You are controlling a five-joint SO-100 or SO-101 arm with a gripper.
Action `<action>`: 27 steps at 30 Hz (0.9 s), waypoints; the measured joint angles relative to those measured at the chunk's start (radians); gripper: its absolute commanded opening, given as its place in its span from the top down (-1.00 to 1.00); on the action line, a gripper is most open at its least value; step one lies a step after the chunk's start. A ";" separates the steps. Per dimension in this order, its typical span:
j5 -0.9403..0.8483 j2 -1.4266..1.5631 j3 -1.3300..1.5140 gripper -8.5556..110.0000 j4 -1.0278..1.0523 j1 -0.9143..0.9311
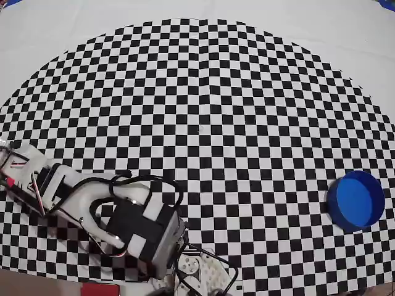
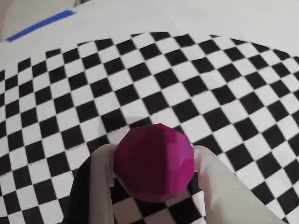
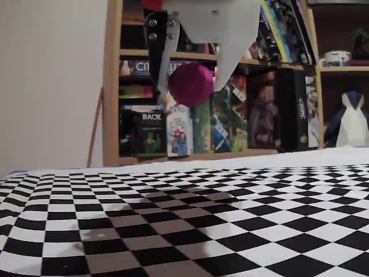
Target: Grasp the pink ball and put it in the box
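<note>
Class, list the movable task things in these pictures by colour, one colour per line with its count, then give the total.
Pink: 1, the pink ball, held up off the table in the gripper.
Blue: 1, the box, open-topped, standing on the checkered mat.
Total: 2

A small magenta-pink faceted ball [image 2: 154, 161] is held off the checkered mat, clamped between two pale gripper fingers [image 2: 100, 182] that press its left and right sides in the wrist view. The fixed view shows the ball [image 3: 190, 84] hanging well above the mat. A round, bright blue, open-topped cylindrical box [image 1: 356, 200] stands upright and empty near the right edge of the checkered mat [image 1: 203, 129] in the overhead view.
</note>
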 measured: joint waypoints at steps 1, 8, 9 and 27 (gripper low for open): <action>0.000 0.012 0.003 0.85 0.000 0.002; 0.000 0.132 0.074 0.85 0.000 0.023; 0.000 0.152 0.084 0.85 0.000 0.037; 0.002 0.581 0.377 0.85 0.000 0.164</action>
